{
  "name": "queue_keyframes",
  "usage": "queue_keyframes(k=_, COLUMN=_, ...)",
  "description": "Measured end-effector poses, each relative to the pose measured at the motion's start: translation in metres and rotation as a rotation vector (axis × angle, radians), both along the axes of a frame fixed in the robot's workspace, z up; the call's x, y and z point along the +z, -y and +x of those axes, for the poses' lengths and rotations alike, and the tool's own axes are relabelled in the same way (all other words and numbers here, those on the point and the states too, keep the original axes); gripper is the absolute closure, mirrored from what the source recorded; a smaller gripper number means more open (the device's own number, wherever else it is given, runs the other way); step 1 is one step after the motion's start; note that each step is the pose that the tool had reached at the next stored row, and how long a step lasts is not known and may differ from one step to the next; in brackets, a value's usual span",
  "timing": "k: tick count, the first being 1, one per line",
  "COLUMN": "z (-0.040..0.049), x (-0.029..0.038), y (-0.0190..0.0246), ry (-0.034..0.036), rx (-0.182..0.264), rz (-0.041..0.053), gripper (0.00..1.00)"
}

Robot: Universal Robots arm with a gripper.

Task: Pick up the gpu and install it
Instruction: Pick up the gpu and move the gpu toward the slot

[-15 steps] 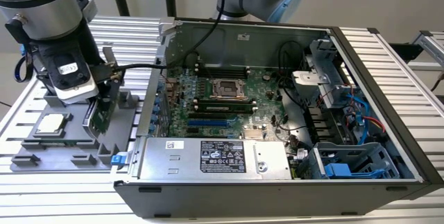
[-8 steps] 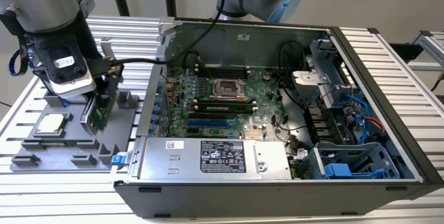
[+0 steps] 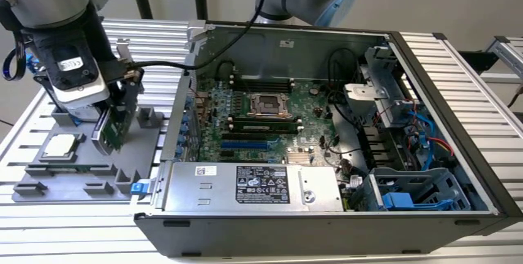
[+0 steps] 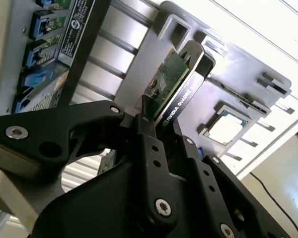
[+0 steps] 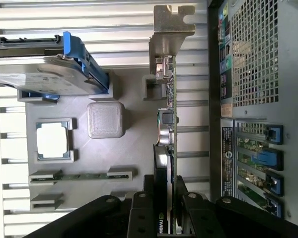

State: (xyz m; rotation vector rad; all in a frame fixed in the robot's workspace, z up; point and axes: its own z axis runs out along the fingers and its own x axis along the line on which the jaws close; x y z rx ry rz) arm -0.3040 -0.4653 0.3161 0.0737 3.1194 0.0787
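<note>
Gripper (image 4: 159,119) clamped on gpu (image 4: 166,79); fingers (image 4: 148,139) pinch card from both faces, seen in both wrist views. Gpu stands on edge, slightly tilted, at exterior view's left, over gray tray (image 3: 49,187). Cannot tell whether card is free of tray slot. Silver bracket (image 5: 171,29) at card end away from gripper. On tray: cpu (image 3: 63,146), memory stick (image 5: 79,175), hard drive (image 5: 39,72). Open case (image 3: 327,154) at exterior view's centre and right, just beside tray.
</note>
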Motion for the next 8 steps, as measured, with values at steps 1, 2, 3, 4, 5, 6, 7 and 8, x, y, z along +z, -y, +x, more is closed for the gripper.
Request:
queue_keyframes(k=1, z=0.0, x=0.0013, y=0.0, ry=0.0, rx=0.0, rz=0.0, gripper=1.0)
queue_keyframes(k=2, z=0.0, x=0.0026, y=0.0, ry=0.0, rx=0.0, rz=0.0, gripper=1.0)
queue_keyframes(k=3, z=0.0, x=0.0041, y=0.0, ry=0.0, rx=0.0, rz=0.0, gripper=1.0)
queue_keyframes(k=4, z=-0.0001, x=0.0059, y=0.0, ry=0.0, rx=0.001, rz=0.0, gripper=1.0)
queue_keyframes(k=5, z=0.0, x=0.0074, y=0.0, ry=0.0, rx=0.002, rz=0.0, gripper=1.0)
queue_keyframes(k=6, z=-0.0001, x=0.009, y=-0.0001, ry=0.0, rx=0.003, rz=0.0, gripper=1.0)
queue_keyframes(k=7, z=-0.0001, x=0.0106, y=-0.0001, ry=0.0, rx=0.004, rz=0.0, gripper=1.0)
queue_keyframes(k=8, z=-0.0001, x=0.0121, y=-0.0001, ry=-0.0001, rx=0.004, rz=-0.0001, gripper=1.0)
